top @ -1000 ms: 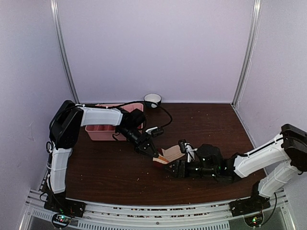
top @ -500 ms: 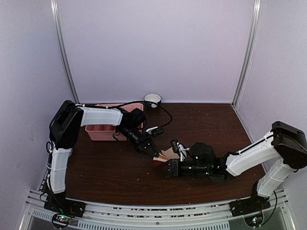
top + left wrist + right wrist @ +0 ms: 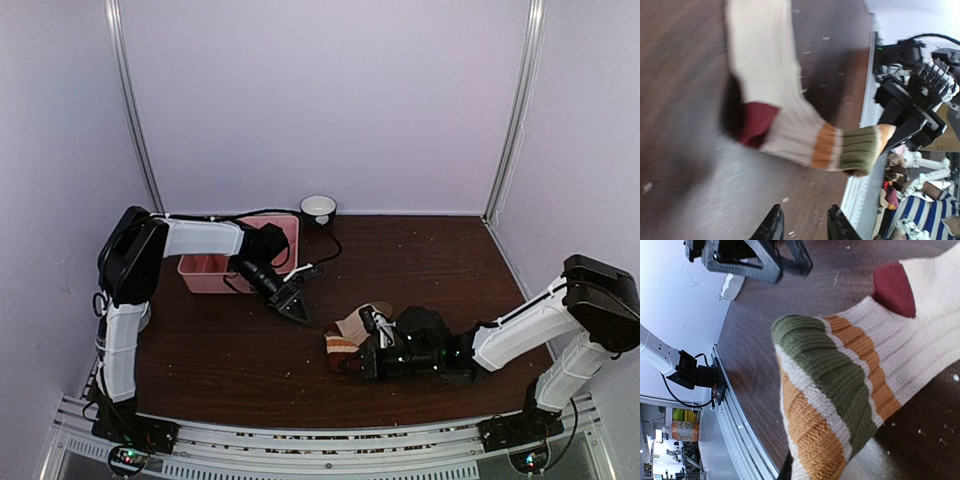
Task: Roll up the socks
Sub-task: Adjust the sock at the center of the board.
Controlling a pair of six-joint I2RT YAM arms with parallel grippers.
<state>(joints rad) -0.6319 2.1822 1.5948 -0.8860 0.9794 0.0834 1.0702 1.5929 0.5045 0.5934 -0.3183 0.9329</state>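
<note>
Bare table [image 3: 440,262] is lying open between the left gripper [image 3: 296,312] and the sock [image 3: 352,325], and across the far right. The pink tray [image 3: 205,283] and bowl [image 3: 318,208] are crowding the far left; the right arm [image 3: 520,335] is blocking the near right.

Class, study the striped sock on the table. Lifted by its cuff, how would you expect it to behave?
The sock would probably flop and dangle: it is soft ribbed knit, already bent at the maroon heel. It likely weighs little, lying thin on the table with its cuff end held up in the right gripper. The ribbed cuff looks grippy rather than slippery.

Pink tray [image 3: 205,273], white bowl [image 3: 318,207] at table [image 3: 440,260] rear.
</note>
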